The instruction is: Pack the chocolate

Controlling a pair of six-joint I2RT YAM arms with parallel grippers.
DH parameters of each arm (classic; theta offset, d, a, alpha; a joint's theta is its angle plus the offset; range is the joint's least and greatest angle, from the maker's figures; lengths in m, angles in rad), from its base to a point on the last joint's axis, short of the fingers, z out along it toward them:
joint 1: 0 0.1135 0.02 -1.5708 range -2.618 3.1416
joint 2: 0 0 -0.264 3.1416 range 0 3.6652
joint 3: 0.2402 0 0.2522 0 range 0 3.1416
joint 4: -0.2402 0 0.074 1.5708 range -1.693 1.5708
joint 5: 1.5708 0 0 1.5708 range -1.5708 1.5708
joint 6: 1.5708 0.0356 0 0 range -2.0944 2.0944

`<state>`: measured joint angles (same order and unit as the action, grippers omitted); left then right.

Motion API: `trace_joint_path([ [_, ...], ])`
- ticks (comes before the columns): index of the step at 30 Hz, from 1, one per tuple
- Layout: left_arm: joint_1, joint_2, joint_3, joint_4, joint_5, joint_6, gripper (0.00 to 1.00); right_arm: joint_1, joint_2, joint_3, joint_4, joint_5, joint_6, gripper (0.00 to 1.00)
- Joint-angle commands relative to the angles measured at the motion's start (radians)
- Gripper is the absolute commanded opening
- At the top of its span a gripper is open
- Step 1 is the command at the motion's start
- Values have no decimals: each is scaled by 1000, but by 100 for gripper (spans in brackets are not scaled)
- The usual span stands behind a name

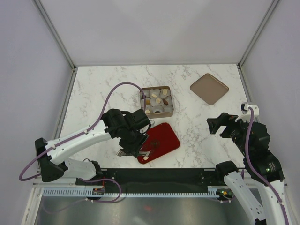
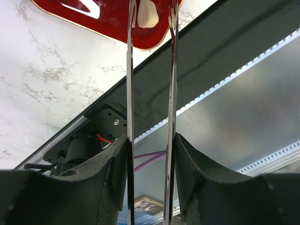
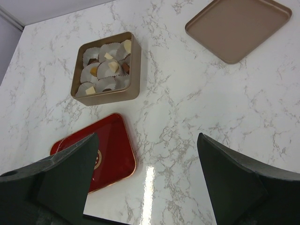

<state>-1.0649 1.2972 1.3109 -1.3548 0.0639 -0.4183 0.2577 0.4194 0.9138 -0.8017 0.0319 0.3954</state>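
Chocolate (image 2: 147,14) — a cream-white piece — is lying on the red tray (image 1: 159,142), sitting between the left gripper (image 1: 146,155)'s half-open tweezer blades (contact unclear). At three o'clock, the right gripper (image 3: 147,180) is hovering wide open, holding nothing — other pieces are sitting in the gold box (image 1: 157,101).

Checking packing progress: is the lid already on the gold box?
No, the lid lies apart on the table, and the gold box stands open with its paper cups showing.

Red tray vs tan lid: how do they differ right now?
The red tray is glossy red, lying near the left gripper, with a cream chocolate on it. The tan lid is matte tan, bare, at the far right. Both are flat, rounded rectangles on the table.
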Motion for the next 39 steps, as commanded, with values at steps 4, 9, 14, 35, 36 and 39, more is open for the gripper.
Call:
trace_joint_path([
  [4, -9, -6, -13, -78, 67, 39, 49, 0, -11, -1, 25, 16, -6, 95],
  [9, -9, 8, -18, -79, 56, 35, 49, -2, -13, 0, 24, 16, -9, 95],
  [14, -10, 27, -25, -79, 50, 33, 49, -2, -14, 2, 24, 19, -9, 95],
  [35, -20, 54, -30, -81, 5, 24, 43, 0, -21, 0, 19, 22, -7, 95],
  [36, -20, 56, -30, -81, 5, 24, 42, 0, -22, 2, 18, 22, -9, 95],
  [39, -21, 56, -32, -79, 2, 24, 41, 0, -22, 3, 16, 22, -9, 95],
])
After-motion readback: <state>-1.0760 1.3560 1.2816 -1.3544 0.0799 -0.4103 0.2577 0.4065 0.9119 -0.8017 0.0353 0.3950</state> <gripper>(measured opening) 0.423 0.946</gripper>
